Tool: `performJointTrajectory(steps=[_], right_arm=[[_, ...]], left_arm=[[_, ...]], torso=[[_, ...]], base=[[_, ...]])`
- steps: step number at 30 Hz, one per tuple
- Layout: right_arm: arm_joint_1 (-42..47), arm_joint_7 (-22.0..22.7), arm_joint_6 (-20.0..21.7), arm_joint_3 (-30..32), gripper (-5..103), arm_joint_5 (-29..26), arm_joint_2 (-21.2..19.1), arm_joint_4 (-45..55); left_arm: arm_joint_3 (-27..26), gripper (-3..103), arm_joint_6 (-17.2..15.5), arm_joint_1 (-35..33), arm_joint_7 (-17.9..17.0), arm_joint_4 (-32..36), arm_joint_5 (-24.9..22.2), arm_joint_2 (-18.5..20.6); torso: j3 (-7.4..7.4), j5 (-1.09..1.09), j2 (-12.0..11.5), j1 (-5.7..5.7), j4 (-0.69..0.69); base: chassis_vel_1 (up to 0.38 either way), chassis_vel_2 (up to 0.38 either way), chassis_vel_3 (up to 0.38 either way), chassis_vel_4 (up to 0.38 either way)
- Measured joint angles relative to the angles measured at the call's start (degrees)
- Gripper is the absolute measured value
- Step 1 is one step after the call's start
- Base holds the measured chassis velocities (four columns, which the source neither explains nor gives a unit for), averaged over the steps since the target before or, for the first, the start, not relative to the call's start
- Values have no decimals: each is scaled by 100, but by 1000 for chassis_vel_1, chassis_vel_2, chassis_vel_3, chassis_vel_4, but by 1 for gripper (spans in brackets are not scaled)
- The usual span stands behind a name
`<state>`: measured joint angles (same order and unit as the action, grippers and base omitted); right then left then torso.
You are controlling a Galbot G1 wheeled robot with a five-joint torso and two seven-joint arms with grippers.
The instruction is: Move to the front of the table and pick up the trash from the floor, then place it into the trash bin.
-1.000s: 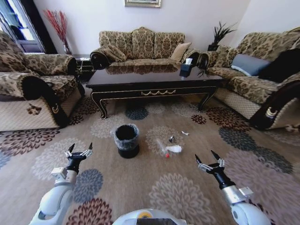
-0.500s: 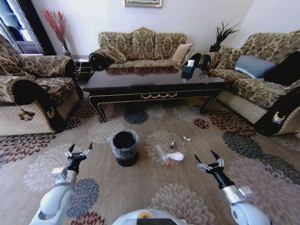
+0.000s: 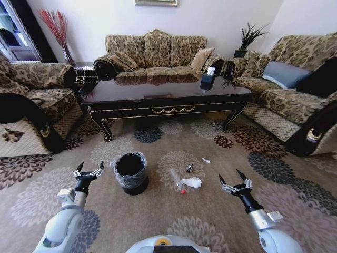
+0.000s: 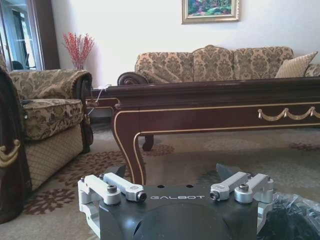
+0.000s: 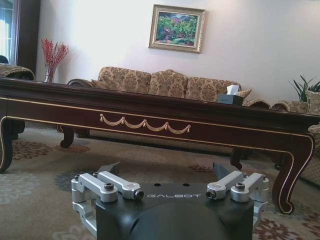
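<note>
Head view shows the trash bin [image 3: 130,172] mid-frame, the trash [image 3: 188,182] beside it, left gripper [image 3: 88,171] and right gripper [image 3: 234,183] both spread apart low down.

Patterned sofa [image 3: 155,51] at twelve o'clock beneath a framed painting [image 5: 176,28], armchair [image 3: 32,100] at nine o'clock, red branches [image 3: 56,26] at eleven, potted plant [image 3: 247,38] at one o'clock, grey cushion [image 3: 286,74] at two

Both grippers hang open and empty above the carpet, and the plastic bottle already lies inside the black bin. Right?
Not quite. The head view shows the plastic bottle lying on the carpet beside the black bin, not in it. The left gripper and right gripper do hang open and empty above the carpet.
</note>
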<state>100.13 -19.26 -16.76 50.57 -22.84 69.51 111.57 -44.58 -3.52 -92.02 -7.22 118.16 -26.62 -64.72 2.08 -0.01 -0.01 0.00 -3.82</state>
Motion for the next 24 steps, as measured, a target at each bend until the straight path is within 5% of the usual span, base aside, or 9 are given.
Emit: performJointTrajectory(steps=[3,7,11,17,20,24], right_arm=[[3,3,0,-2,100,24,4,0],[6,41,-21,-55,100,38,10,0],[-53,32,-148,-229,100,-88,-34,7],[-258,-27,-152,-548,100,-104,-268,-78],[-257,-36,-176,-587,100,-94,-277,-116],[-140,-85,-239,-486,100,-90,-245,-107]], left_arm=[[32,100,-126,70,-70,-23,11,50],[185,102,-767,392,-301,-148,-132,295],[671,89,-1505,945,-764,-426,-842,666],[876,64,-1868,1086,-965,-291,-1291,798],[1120,66,-2044,1276,-1092,-308,-1455,818],[1538,85,-2376,1680,-1224,-601,-1619,823]], torso=[[0,0,0,0,0],[0,0,0,0,0],[1,-1,0,0,-5],[0,2,0,0,4],[1,2,0,0,0],[1,1,0,0,-2]], base=[[0,0,0,0],[0,0,0,0],[0,0,0,0],[0,0,0,0],[0,0,0,0],[0,0,0,0]])
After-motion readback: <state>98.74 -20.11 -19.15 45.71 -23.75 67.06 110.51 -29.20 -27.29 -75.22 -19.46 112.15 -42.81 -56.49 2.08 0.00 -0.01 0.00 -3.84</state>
